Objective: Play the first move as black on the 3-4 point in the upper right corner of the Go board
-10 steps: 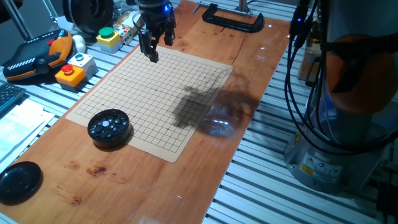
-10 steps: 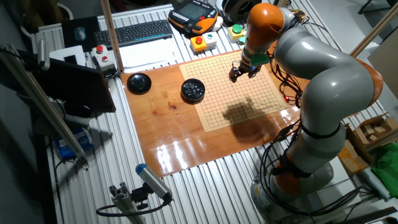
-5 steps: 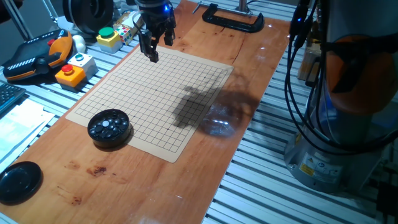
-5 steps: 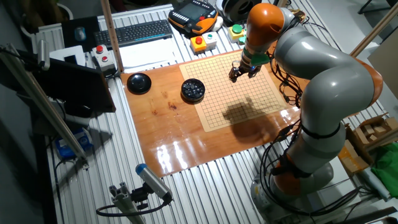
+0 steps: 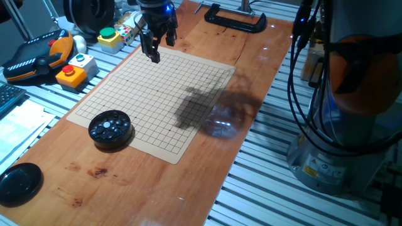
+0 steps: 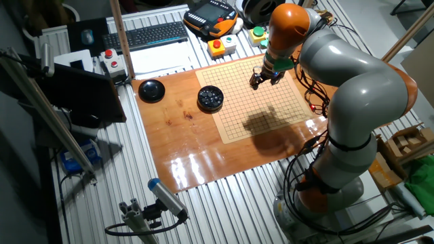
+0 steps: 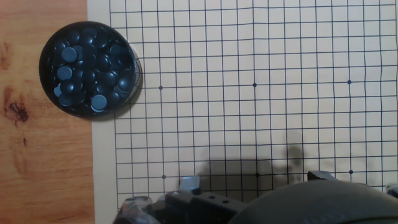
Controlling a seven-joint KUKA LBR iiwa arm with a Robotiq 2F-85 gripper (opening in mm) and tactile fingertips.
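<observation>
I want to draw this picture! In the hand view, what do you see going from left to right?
Wooden table → round bowl full of black stones → Go board with its grid lines.

- A wooden tabletop [image 5: 251, 135] is laid over ribbed aluminium rails.
- A Go board [image 5: 157, 100] lies flat mid-tabletop.
- A bowl of black stones [image 5: 110, 129] overlaps one board edge.
- A black lid [image 5: 19, 184] rests near a tabletop corner.
- A black clamp [image 5: 234, 19] lies near the opposite edge.
</observation>
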